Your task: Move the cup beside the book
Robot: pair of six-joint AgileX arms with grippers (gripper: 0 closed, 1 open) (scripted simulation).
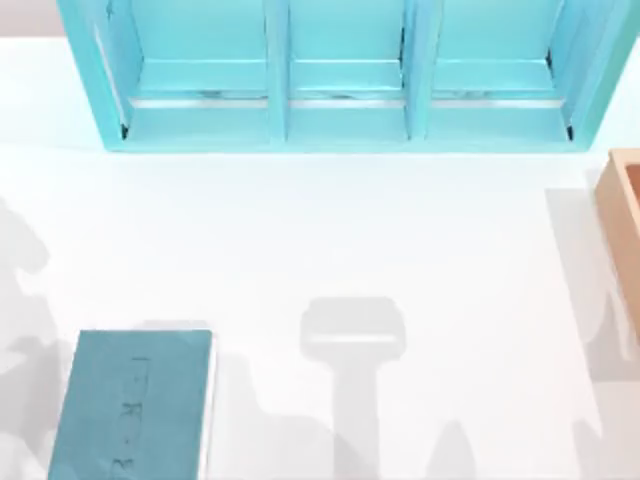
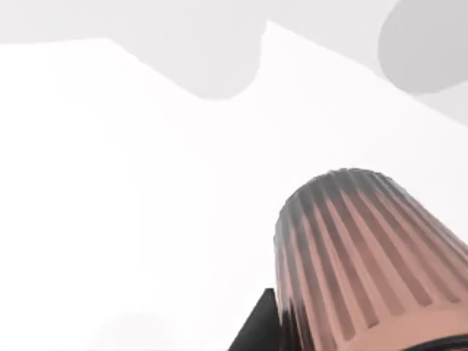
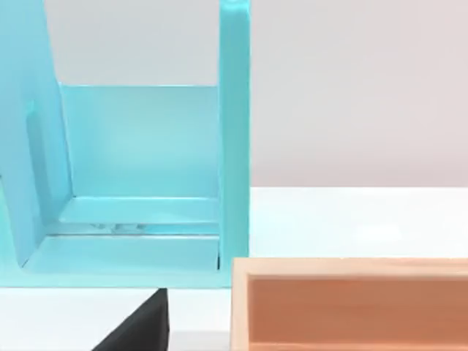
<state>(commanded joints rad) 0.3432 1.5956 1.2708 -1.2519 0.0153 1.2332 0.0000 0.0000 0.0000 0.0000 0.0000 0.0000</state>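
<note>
1. The book [image 1: 135,405], a teal-blue hardcover with its white page edge turned toward the table's middle, lies flat at the near-left corner of the white table [image 1: 330,230].
2. In our left wrist view the cup [image 2: 365,263], ribbed and pinkish-brown, sits close under the camera with a dark part of our left gripper at its side. We judge it is held and lifted, but the fingers are hidden, so we cannot tell how the jaws stand.
3. A shadow that could be the cup's falls along the left edge of the table, left of and above the book.
4. To do this step well, we should move across and lower straight down over the bare table right of the book's page edge, keep the cup upright, and leave a small gap so its base does not land on the cover.
5. We should release only once the base rests flat, then rise vertically so we do not tip it.
6. Our right arm is parked toward the right edge, its wrist camera facing the wooden box [image 3: 351,303] and the light-blue shelf unit [image 1: 340,75] along the far edge; its jaw state cannot be told.
</note>
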